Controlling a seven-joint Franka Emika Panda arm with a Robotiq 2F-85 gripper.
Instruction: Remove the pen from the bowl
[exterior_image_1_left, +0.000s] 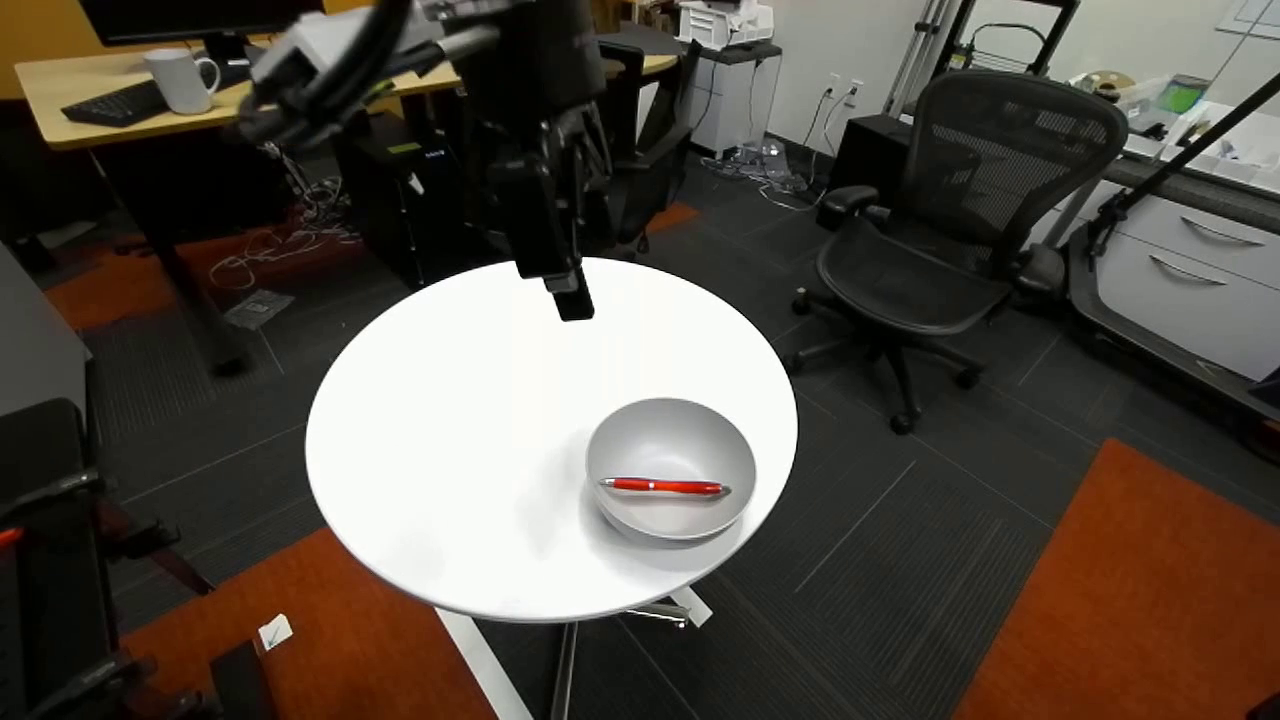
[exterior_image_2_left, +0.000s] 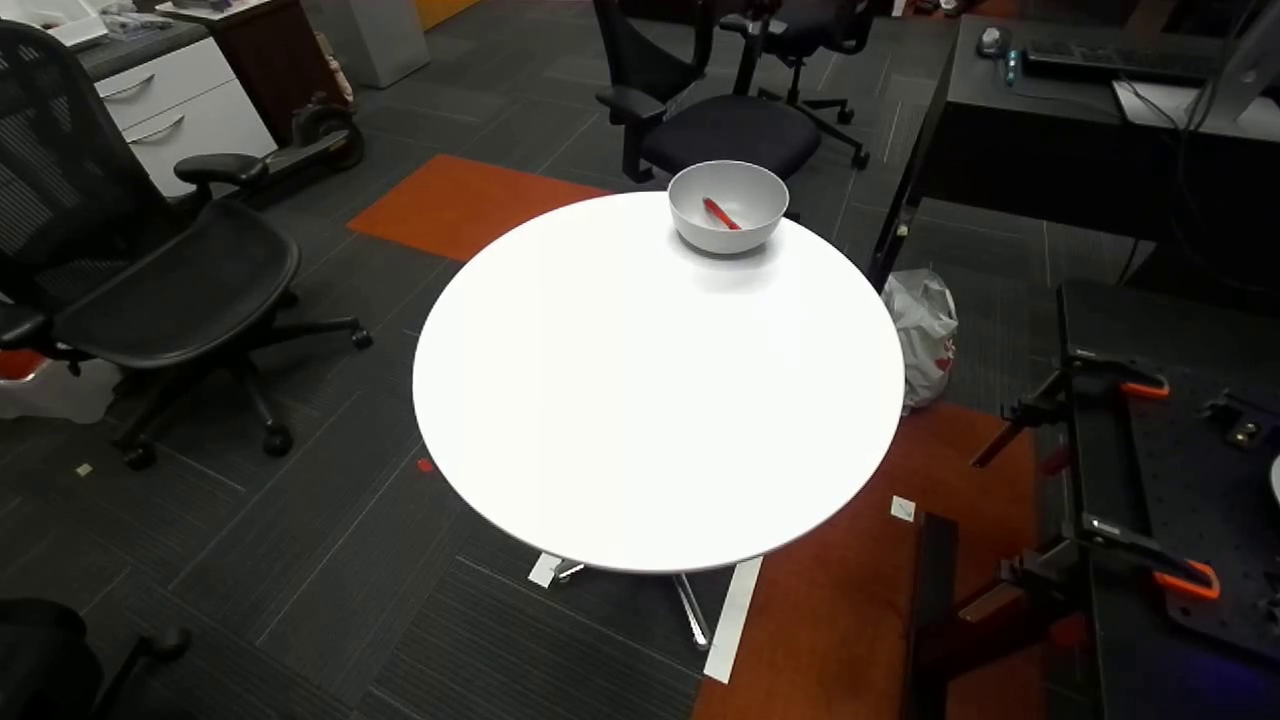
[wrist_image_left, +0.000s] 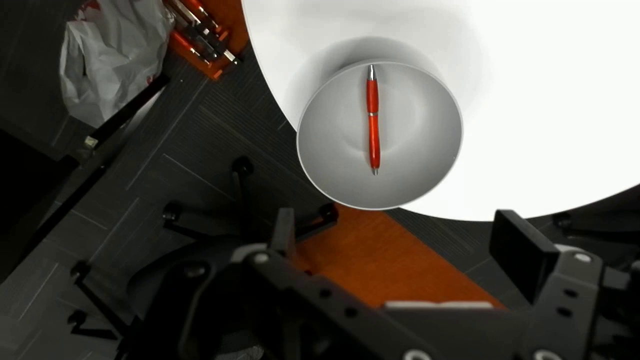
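Observation:
The red pen with silver ends lies inside the white-grey bowl. The bowl stands upright near the edge of the round white table. Pen and bowl also show in an exterior view without the gripper. In the wrist view the pen lies lengthwise up the picture, within the rim of the bowl. My gripper is raised above the table, apart from the bowl. In the wrist view the gripper has its fingers wide apart with nothing between them.
A black mesh office chair stands beside the table. Another dark chair is close behind the bowl. A desk with a white mug is beyond the arm. A plastic bag lies on the floor by the table.

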